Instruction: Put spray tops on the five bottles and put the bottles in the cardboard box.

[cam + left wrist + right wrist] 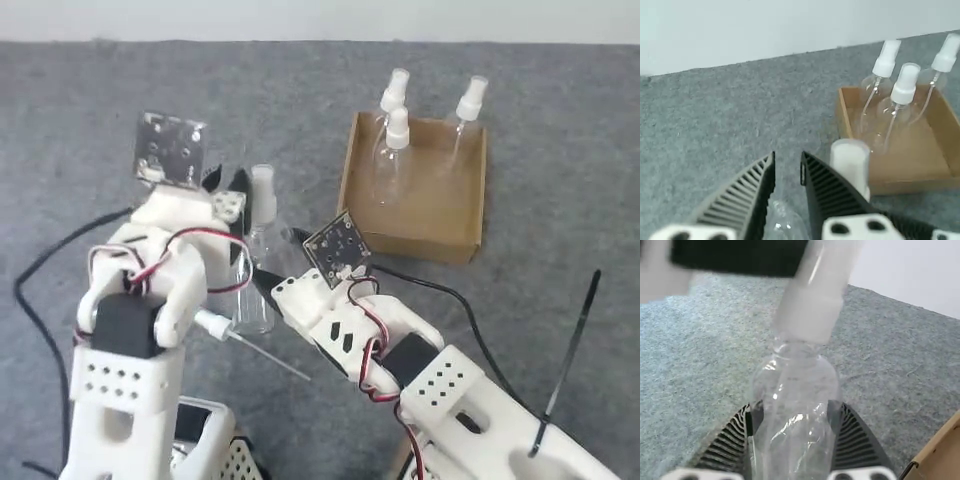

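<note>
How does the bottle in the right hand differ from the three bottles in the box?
The held bottle is clamped in the right hand; the three boxed bottles stand free. The held bottle is outside the box; the boxed bottles are inside it. All are clear, each with a white spray top.

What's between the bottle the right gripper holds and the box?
Nothing but bare mat: the right wrist view shows it running from the bottle to the box corner.
</note>
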`<act>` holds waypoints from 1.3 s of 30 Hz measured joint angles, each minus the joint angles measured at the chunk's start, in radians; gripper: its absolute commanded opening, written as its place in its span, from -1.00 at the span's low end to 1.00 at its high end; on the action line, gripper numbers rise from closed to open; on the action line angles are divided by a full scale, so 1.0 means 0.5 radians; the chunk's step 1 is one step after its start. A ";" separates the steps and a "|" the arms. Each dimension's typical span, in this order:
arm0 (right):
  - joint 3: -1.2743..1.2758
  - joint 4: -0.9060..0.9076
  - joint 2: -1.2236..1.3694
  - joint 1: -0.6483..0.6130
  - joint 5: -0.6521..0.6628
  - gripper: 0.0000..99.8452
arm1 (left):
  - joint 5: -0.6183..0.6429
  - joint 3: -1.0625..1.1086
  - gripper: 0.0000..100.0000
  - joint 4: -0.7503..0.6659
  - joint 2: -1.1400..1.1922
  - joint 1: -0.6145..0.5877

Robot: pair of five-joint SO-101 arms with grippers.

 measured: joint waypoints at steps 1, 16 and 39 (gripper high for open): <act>0.000 0.000 0.000 0.000 0.000 -0.99 | -0.009 0.012 -0.85 0.000 -0.055 0.000; 0.000 0.000 0.000 0.000 0.000 -0.99 | -0.006 -0.353 -0.70 0.000 0.064 0.000; 0.003 0.043 0.003 -0.003 0.000 -0.99 | -0.071 -0.172 -0.70 -0.003 0.098 0.074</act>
